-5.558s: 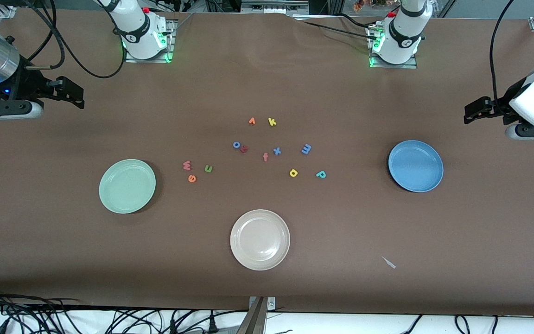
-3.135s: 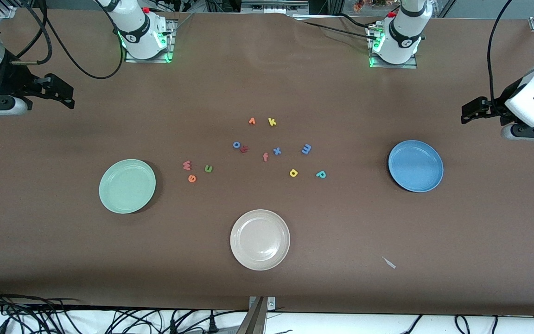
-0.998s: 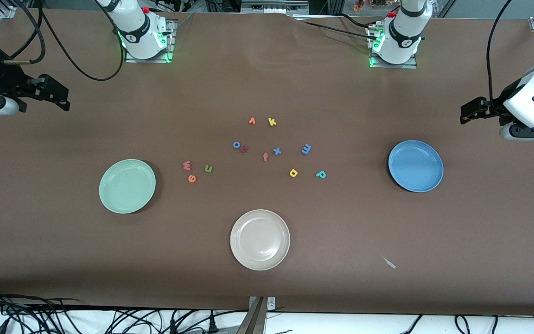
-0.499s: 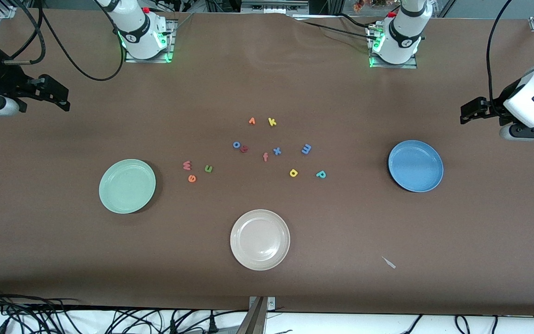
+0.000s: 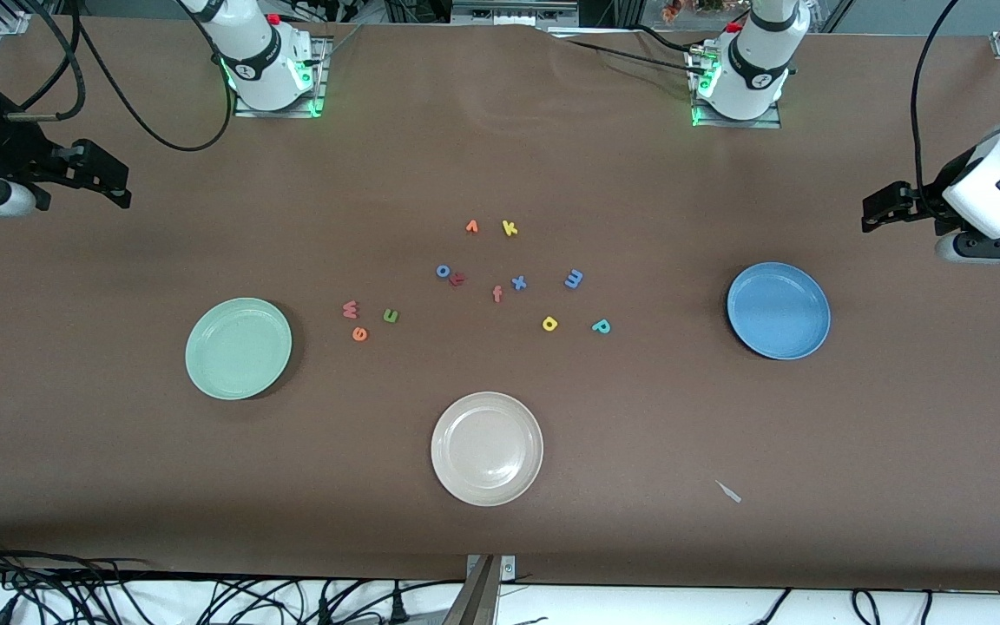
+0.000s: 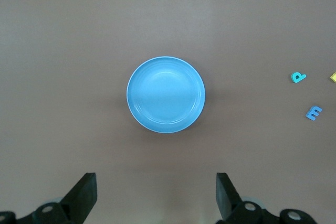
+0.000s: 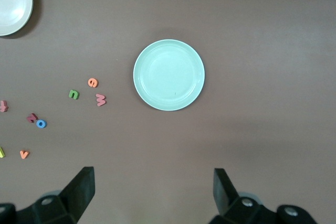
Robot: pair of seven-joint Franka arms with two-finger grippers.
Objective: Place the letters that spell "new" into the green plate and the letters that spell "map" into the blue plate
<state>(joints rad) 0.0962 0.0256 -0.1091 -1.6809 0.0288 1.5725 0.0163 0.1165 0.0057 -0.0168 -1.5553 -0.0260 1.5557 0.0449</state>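
The left gripper hangs spread wide over the bare table near the blue plate. The right gripper, also spread, hangs near the green plate; all letters lie between the plates.

Place: you are looking at a robotics lab bench, not a home or a shop.
Table: covered edge to edge in plain brown sheeting.
Arm bases: bolted to metal plates, green status lights lit.
Cables: you can see black leads bundled loose along the table's near edge.
Frame: aluminium framing above the table's top edge.
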